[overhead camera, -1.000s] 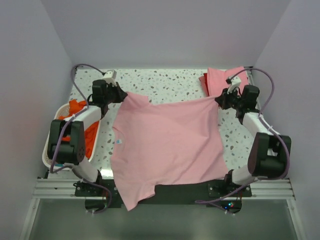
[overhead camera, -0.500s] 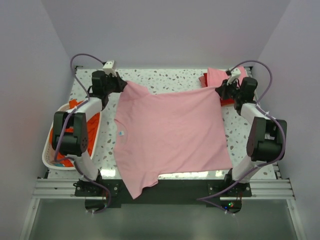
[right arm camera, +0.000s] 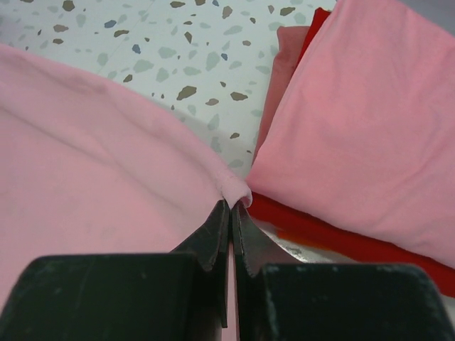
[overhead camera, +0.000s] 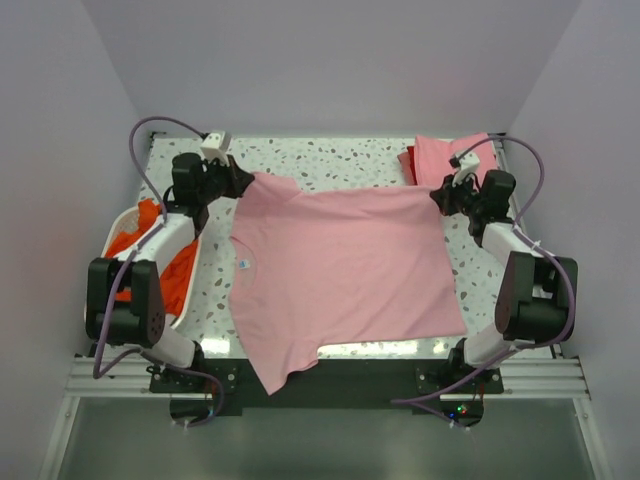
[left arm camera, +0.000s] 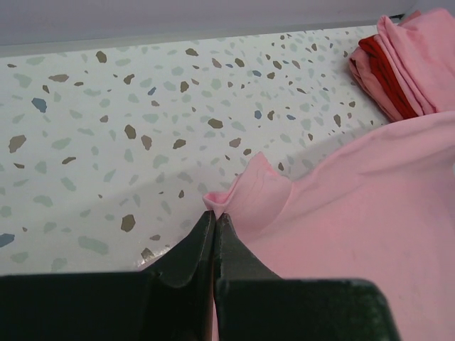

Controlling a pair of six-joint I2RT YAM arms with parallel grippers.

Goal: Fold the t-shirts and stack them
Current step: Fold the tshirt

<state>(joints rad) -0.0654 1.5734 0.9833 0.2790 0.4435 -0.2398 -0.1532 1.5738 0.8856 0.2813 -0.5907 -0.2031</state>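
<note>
A light pink t-shirt (overhead camera: 340, 265) lies spread across the speckled table, its near sleeve hanging over the front edge and a small white label (overhead camera: 244, 263) at its neck on the left. My left gripper (overhead camera: 243, 180) is shut on the shirt's far left corner (left arm camera: 231, 195). My right gripper (overhead camera: 437, 194) is shut on the far right corner (right arm camera: 234, 188). A stack of folded pink and red t-shirts (overhead camera: 440, 158) sits at the far right, close beside the right gripper (right arm camera: 231, 206). Orange t-shirts (overhead camera: 172, 262) fill the basket on the left.
A white slotted laundry basket (overhead camera: 100, 290) stands on the table's left side under my left arm. The folded stack (right arm camera: 355, 121) lies right next to the held corner. Bare speckled table (left arm camera: 142, 106) shows beyond the shirt's far edge.
Both grippers carried the shirt's far edge toward the back, then settled slightly nearer. The shirt now lies flatter and stretched straight between them.
</note>
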